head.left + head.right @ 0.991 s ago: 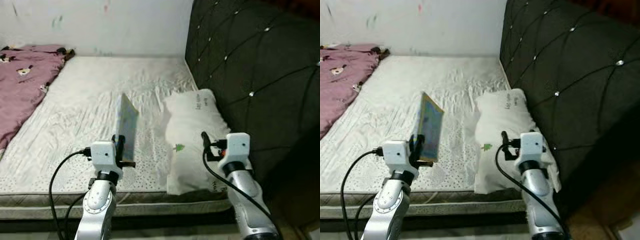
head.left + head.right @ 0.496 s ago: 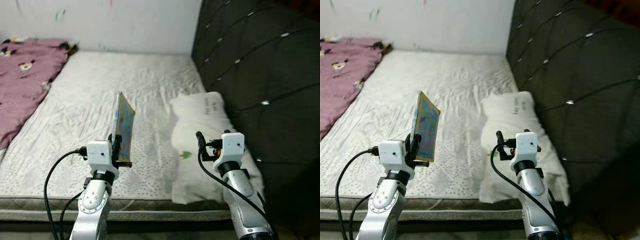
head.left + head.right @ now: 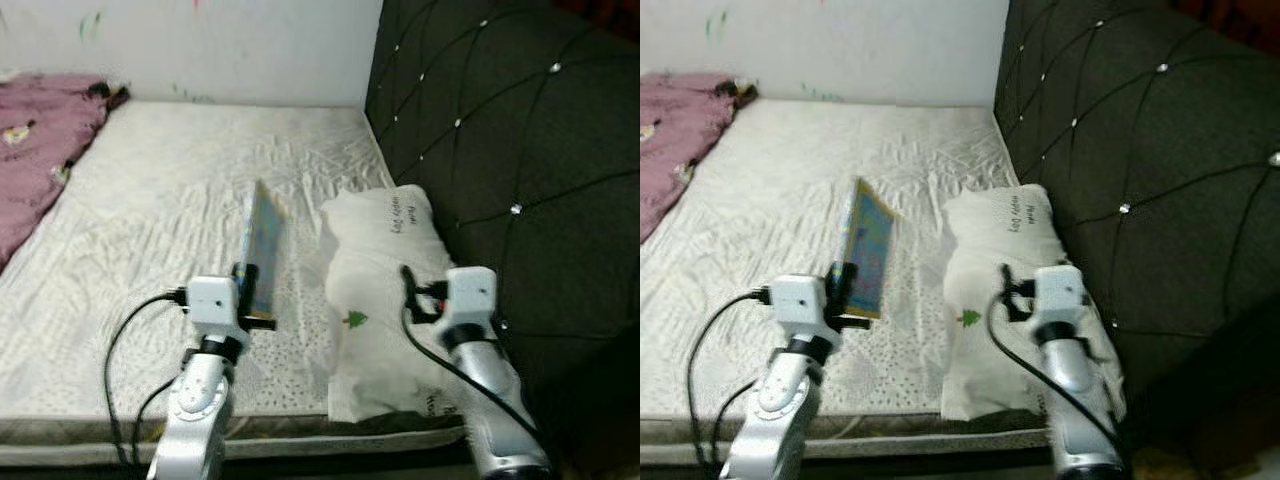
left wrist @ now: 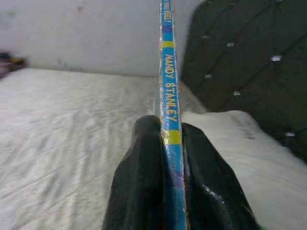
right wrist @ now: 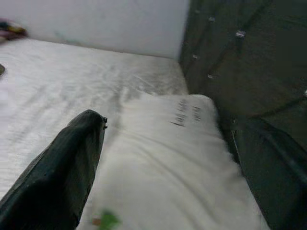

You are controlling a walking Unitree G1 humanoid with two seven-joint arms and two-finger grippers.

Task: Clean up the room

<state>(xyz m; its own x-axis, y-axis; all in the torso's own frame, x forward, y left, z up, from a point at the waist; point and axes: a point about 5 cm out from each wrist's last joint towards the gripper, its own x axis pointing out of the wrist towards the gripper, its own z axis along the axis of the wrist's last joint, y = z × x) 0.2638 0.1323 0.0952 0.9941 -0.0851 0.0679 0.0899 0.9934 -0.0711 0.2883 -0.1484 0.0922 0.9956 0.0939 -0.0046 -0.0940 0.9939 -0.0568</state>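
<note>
Step in hand: I judge I am carrying a picked-up book toward the bed, part of tidying the room; it is not yet put anywhere.
Book: a thin, flat picture book, held upright on edge above the mattress, just beside the pillow; blue and yellow spine with the printed words MANDY STANLEY.
My left tool: both black fingers pressed flat against the book's two covers, clamped on its lower edge.
My right tool: fingers spread apart, empty, hovering over the pillow.
Next move: I would find a proper place for the book and keep the grip firm, since the covers look smooth and thin.
Textures: mattress cover white and wrinkled; pillow soft and plump, with a small green print; headboard dark, tufted and studded; a pink patterned blanket lies at the far left.
</note>
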